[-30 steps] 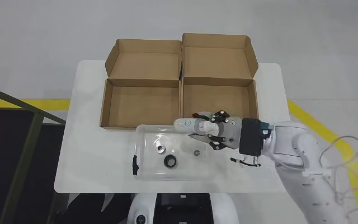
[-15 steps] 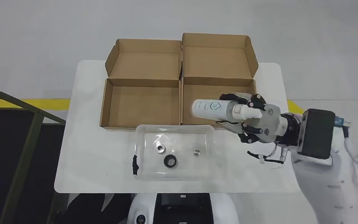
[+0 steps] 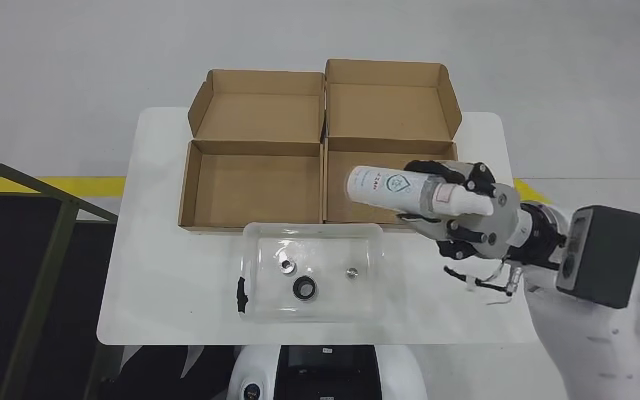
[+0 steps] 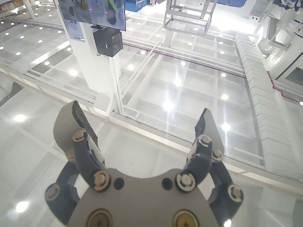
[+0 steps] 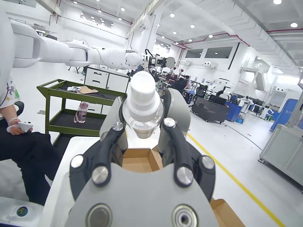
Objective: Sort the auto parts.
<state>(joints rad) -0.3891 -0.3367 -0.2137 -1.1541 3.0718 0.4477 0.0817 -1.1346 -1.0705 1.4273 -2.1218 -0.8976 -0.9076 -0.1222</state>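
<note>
Bottle [image 3: 385, 185] print too small to read

A grey floor [image 3: 100, 60] is seen around the white worktop [image 3: 160, 290], and a yellow line [image 3: 60, 185] is painted on it past the worktop's left and right edges. In the right wrist view a large hall is shown, its white ceiling [image 5: 213, 5] set with round lamps [image 5: 277, 0] and carried by a white pillar [image 5: 153, 29]. A green trolley [image 5: 64, 119] is placed beyond the worktop's left edge, with a pink bottle [image 5: 81, 112] stood on its lower shelf. A lit screen [image 4: 87, 1] is mounted on a column.
</note>
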